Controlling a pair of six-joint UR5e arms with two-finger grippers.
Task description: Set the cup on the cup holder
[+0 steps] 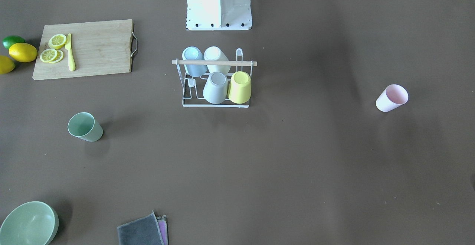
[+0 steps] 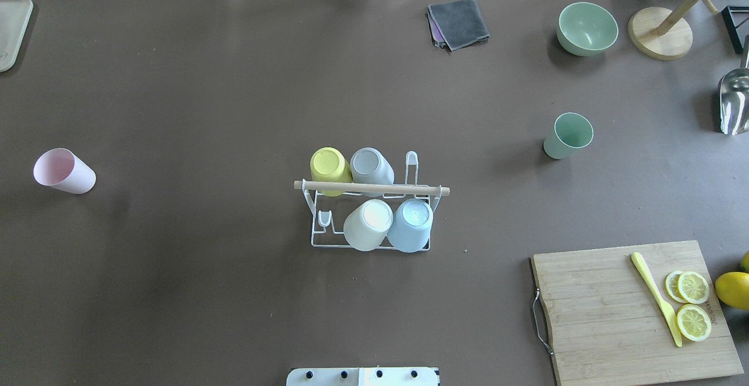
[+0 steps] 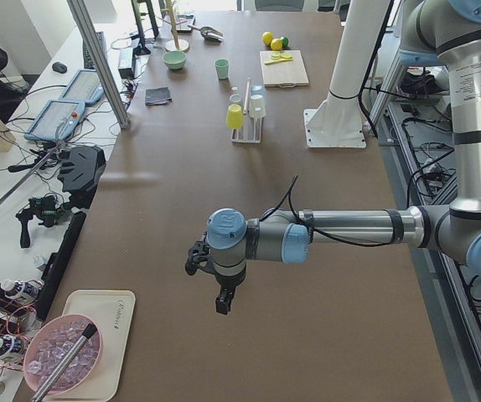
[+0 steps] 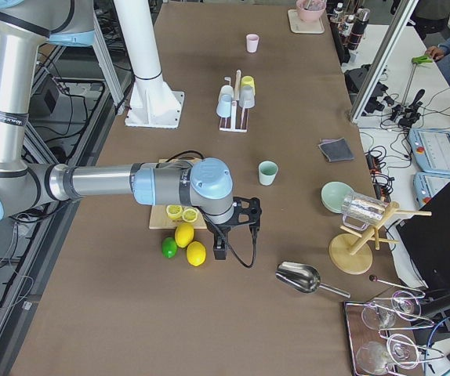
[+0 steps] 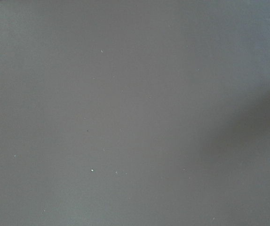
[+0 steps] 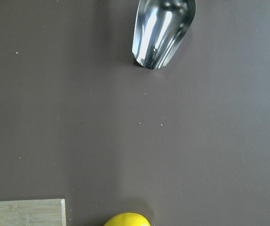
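Front view: I log the cup holder (image 1: 226, 63) mid-table, near the robot base (image 1: 219, 11), with four inverted cups (image 1: 239, 87) on its prongs. The pink cup (image 1: 391, 97) and the green cup (image 1: 85, 127) stand off the rack, well apart on opposite sides.

Overhead: same layout, with the holder (image 2: 371, 188) central, pink (image 2: 63, 171) on the robot's left and green (image 2: 567, 135) on its right.

Left side view: the left gripper (image 3: 224, 303) hangs over bare table. I cannot tell its finger state.

Right side view: the right gripper (image 4: 219, 249) is beside the lemons (image 4: 184, 234). I cannot tell its state either.

Left wrist: only table (image 5: 135, 113).

Right wrist: metal scoop (image 6: 162, 33) and a lemon edge.
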